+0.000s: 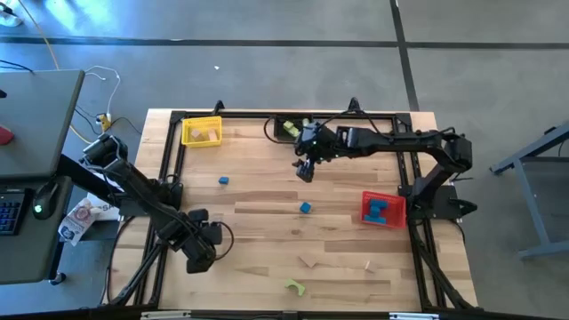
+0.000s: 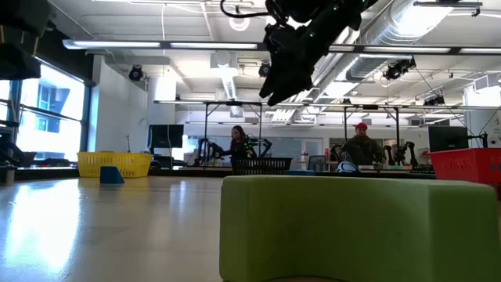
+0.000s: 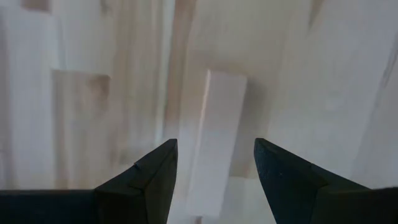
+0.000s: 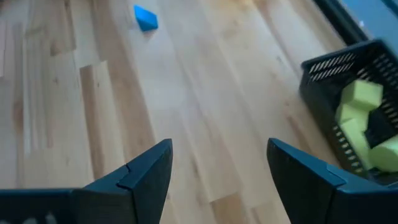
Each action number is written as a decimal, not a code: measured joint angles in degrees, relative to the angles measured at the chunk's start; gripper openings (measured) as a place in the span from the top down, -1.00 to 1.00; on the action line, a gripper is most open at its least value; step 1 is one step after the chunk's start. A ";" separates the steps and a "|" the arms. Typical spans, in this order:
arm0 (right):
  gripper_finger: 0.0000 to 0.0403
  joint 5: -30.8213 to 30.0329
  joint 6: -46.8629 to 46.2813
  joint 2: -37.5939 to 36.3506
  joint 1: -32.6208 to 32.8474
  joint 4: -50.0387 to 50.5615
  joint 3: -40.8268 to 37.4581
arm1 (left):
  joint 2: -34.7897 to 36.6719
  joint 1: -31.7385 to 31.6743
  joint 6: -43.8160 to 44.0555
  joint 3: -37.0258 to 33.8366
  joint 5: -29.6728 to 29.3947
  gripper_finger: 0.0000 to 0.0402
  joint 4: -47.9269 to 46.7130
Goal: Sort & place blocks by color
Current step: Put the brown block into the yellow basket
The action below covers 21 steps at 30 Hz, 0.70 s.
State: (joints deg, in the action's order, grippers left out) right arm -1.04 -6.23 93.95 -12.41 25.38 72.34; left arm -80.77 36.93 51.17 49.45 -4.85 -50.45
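Green block [image 2: 344,227] sat closest to the low camera, filling the foreground, near the front edge of the counter [image 1: 267,240]. Going big to small: yellow bin [image 1: 201,132] at the back left held tan pieces, black bin [image 1: 289,127] at the back middle held green ones, red bin [image 1: 382,210] at the right held blue ones. Loose blocks remaining: two blue blocks [image 1: 223,180] and [image 1: 305,207] mid-counter, three tan blocks [image 1: 308,261] and [image 1: 368,265] nearer the front, plus the green one at the front.

Right hand [image 1: 306,169] hung above the counter just in front of the black bin, released and empty, fingers [image 4: 146,171] spread wide. Left hand [image 1: 200,253] was parked low at the front left, fingers [image 3: 155,171] spread, a tan block on the wood below them.

Judgement: sorting looked well over half done. For the next pick, the right hand would probably do best on a blue block: center over it, drop straight, close across flat faces, then carry to the red bin. Small blocks might skid if clipped off-center.
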 joint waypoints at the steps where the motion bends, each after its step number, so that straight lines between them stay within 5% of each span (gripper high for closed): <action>1: -0.23 0.00 -0.35 0.00 0.38 0.78 0.00 | 0.00 0.06 0.30 -0.67 0.41 0.01 0.87; 21: -0.23 -3.32 -1.48 0.02 4.68 3.78 0.00 | -2.44 2.13 3.30 -5.81 2.84 0.01 7.60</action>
State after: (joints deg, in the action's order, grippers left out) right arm -4.36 -7.70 93.97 -7.73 29.17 72.34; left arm -83.21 39.06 54.48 43.64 -2.01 -42.85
